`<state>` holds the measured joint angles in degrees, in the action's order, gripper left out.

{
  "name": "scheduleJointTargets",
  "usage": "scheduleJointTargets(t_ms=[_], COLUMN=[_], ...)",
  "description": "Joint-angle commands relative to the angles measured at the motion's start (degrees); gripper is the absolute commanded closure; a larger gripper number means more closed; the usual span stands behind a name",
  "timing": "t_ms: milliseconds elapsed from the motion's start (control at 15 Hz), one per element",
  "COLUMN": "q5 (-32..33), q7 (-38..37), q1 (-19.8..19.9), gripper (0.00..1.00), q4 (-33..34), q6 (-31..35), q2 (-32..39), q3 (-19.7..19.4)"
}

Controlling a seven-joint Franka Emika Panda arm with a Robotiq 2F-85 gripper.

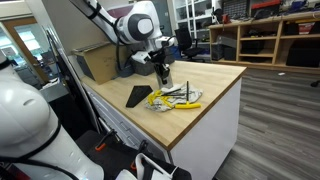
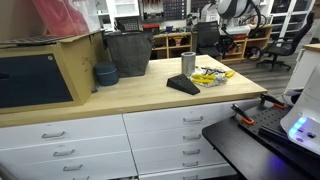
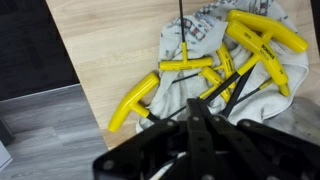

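Blurred at six o'clock in the wrist view, the gripper is pinched shut, any hold hidden, above yellow T-handle hex keys on a patterned rag at twelve, cut off at the top.

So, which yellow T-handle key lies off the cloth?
The key leftmost in the wrist view: its handle rests mostly on the bare wood, while the others lie on the cloth.
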<state>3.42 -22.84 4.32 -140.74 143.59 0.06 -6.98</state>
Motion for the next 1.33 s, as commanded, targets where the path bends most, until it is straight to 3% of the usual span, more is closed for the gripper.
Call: scheduleJointTargets(t_ms=[0, 133, 600, 733, 1267], q5=[1.3, 1.3, 1.5, 1.4, 1.5], q7=[-1.4, -1.3, -2.1, -2.3, -4.8], q1=[0.6, 0.7, -0.1, -0.4, -2.7], gripper=[0.72, 0.63, 0.11, 0.0, 0.01], q4=[-1.9, -2.1, -0.3, 0.7, 5.1], q6=[0.5, 0.7, 0.9, 1.0, 0.7], q2=[0.0, 2.0, 10.2, 12.4, 18.8], q3=[0.4, 0.3, -0.8, -1.2, -3.0])
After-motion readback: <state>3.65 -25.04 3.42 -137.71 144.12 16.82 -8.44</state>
